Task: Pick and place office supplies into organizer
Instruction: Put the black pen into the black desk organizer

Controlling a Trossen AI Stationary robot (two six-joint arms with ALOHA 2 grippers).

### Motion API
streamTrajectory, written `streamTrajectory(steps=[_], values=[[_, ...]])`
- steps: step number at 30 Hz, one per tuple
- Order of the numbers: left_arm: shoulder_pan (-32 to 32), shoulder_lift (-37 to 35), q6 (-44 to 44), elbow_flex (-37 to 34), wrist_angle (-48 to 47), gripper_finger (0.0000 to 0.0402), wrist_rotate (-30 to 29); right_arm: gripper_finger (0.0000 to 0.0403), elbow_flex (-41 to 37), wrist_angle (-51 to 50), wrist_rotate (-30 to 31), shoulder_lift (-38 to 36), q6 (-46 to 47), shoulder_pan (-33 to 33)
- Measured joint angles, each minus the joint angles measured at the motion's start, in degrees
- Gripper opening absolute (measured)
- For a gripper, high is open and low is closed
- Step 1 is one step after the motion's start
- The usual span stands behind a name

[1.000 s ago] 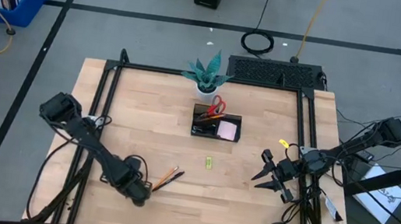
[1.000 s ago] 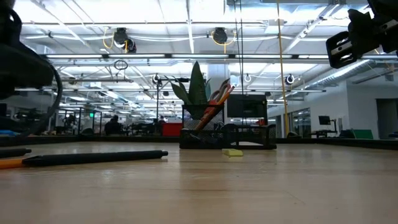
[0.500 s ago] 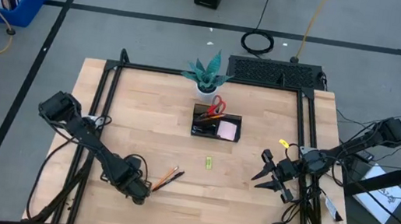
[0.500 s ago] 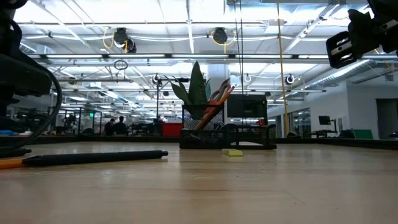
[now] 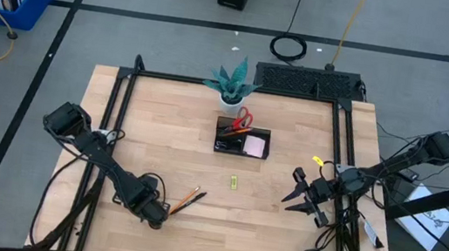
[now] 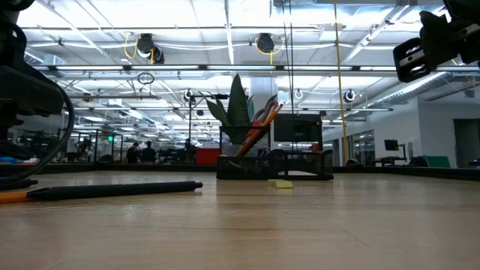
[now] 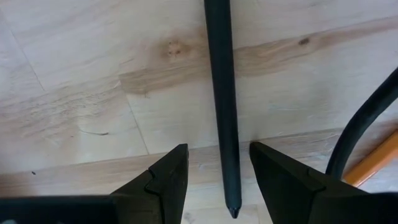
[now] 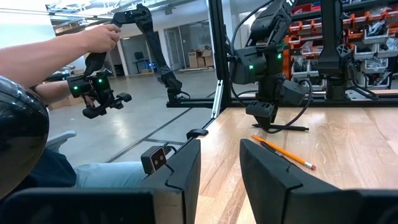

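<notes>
Your left gripper is down low over the table, and its two fingers are spread apart with nothing held. A black pen lies flat on the wood right in the gap between those fingers, and neither finger touches it. Just beside the gripper, on the far side of the pen, lies an orange pencil. From above you can see the pen and the pencil lying side by side, both slanted, with their near ends at your gripper and their far ends pointing toward the middle of the table. Your right gripper waits up in the air on the other side of the table, well away from the left one. Its fingers are spread apart too, and it holds nothing. From its own camera you can see the pencil and the pen lying on the table far ahead of it, under the left arm. The yellow-green clip lies alone on the wood between your two grippers, a bit nearer the right one. The black organizer sits past the clip, well away from both grippers. The red-handled scissors stand in its tall part with some pens and pencils, and the pink sticky-note pad lies in its low part. A white pot with a teal plant stands just behind the organizer. A person's hand holds a control arm off the table.
</notes>
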Motion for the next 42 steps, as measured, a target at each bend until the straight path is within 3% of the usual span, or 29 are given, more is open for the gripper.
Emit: streamTrajectory(steps=[23, 36, 42], values=[[-2.0, 0.0, -0.7, -1.3, 4.6, 0.0184, -4.7, 0.0102, 0.0, 0.0, 0.0, 0.0, 0.0, 0.0], [-1.9, 0.0, -1.1, -3.2, 8.2, 0.0049, -4.5, 0.0102, 0.0, 0.0, 0.0, 0.0, 0.0, 0.0], [-1.9, -0.1, -0.2, -3.1, 8.1, 0.0017, -4.6, 0.0102, 0.0, 0.0, 0.0, 0.0, 0.0, 0.0]])
